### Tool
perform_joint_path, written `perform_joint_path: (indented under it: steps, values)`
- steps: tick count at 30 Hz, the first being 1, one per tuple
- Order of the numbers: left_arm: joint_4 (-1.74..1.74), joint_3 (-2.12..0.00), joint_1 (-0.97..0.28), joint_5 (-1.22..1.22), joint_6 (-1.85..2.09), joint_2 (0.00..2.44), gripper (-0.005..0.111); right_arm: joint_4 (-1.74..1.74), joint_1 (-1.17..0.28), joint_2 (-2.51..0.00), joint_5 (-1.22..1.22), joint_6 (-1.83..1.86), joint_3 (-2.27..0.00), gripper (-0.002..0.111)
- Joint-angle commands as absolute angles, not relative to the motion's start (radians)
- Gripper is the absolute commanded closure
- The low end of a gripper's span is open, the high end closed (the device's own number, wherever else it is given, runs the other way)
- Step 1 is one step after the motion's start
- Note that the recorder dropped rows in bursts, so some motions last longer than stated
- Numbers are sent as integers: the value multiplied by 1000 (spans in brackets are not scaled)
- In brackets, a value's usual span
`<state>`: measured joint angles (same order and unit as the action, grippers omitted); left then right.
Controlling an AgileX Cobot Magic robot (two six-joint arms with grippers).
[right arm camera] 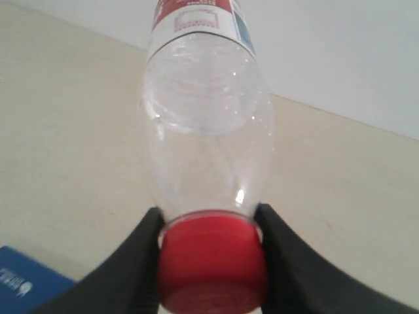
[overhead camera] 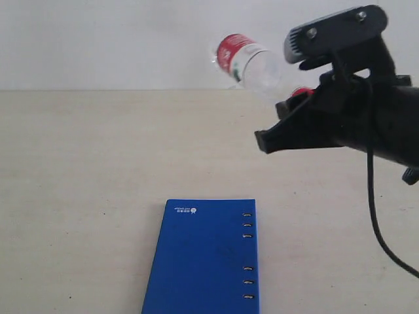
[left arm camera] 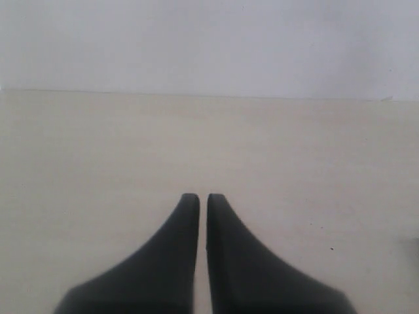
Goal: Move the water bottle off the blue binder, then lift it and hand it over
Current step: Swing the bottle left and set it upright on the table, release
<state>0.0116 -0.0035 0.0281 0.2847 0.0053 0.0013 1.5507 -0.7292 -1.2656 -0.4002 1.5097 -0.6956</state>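
The water bottle (overhead camera: 252,65) hangs in the air above the far part of the table, tilted, its base pointing up and left. My right gripper (overhead camera: 291,108) is shut on its red cap (right arm camera: 211,261), one finger on each side; the clear body and red-and-white label (right arm camera: 195,14) stick out beyond the fingers. The blue binder (overhead camera: 206,258) lies flat at the near middle of the table with nothing on it; a corner of the blue binder (right arm camera: 26,281) shows in the right wrist view. My left gripper (left arm camera: 198,197) is shut and empty over bare table.
A beige table (overhead camera: 78,163) runs back to a white wall (overhead camera: 105,39). A black cable (overhead camera: 373,203) hangs from the right arm at the right side.
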Motion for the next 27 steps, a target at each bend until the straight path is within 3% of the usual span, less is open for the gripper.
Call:
perform_joint_path:
  steps: [1,11,19,21,23,26,27]
  values:
    - [9,0,30,285,9,0,102,1744,-727,-1254,-532,1738,-746,108]
    - [9,0,30,285,9,0,102,1744,-727,-1254,-529,1771,-804,108]
    - [9,0,30,285,9,0,102,1744,-727,-1266,-62,2031,-822,108]
    - [9,0,30,285,9,0,102,1744,-727,-1266,107,2126,-814,108]
    - [9,0,30,285,9,0,102,1534,-727,-1266,362,2094,-821,108]
    - [9,0,30,285,9,0,102,1417,-727,-1266,327,2020,-823,108]
    - [9,0,30,285,9,0,102,1315,-727,-1266,213,1855,-823,108]
